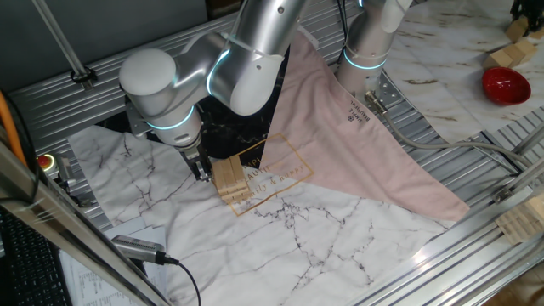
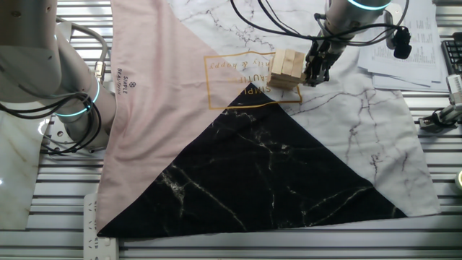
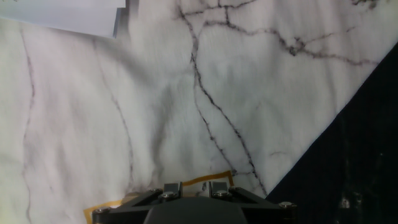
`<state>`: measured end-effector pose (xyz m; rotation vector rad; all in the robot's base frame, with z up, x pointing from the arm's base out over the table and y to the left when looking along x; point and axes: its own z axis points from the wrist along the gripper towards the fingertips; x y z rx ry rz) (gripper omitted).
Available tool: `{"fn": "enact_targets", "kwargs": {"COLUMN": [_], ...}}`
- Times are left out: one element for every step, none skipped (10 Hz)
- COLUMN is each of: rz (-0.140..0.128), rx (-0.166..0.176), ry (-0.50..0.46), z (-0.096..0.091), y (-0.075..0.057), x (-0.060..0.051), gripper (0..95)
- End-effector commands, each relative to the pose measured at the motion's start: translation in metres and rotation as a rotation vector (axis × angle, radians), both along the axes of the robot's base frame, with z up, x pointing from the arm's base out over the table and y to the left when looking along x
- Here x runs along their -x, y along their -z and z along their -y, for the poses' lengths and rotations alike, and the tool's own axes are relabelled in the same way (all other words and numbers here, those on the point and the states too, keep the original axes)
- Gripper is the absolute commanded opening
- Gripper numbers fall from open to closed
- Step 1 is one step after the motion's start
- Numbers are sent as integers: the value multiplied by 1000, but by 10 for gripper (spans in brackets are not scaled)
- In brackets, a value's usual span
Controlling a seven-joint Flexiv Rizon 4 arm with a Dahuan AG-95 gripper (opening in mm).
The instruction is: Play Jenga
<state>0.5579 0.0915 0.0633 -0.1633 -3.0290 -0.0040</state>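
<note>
The Jenga (image 1: 231, 180) is a small tan tower of crosswise bars. It stands on the cloth at the gold printed frame, and it shows in the other fixed view (image 2: 286, 68) too. My gripper (image 1: 201, 166) points down right beside the tower's left side in one fixed view, with its tips close to the cloth. In the other fixed view the gripper (image 2: 316, 69) is just right of the tower. The fingers are slightly open and hold nothing. The hand view shows only marble cloth, a corner of white paper and the finger bases (image 3: 172, 187). The tower is out of that view.
The cloth has pink (image 2: 159, 94), black (image 2: 267, 173) and white marble (image 1: 280, 238) patches. A second arm's base (image 1: 365, 51) stands at the back. A red bowl (image 1: 506, 85) and wooden blocks (image 1: 512, 55) lie far right. Papers (image 2: 404, 54) lie beside the cloth.
</note>
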Motion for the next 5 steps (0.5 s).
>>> {"fn": "enact_targets", "kwargs": {"rz": [0, 0, -1, -1, -1], "rx": [2, 2, 2, 2, 2], "ry": [6, 8, 9, 10, 10], "z": [1, 1, 2, 2, 3], "y": [3, 3, 2, 2, 2], "x": [0, 0, 0, 1, 1], "gripper": [0, 0, 0, 0, 0]}}
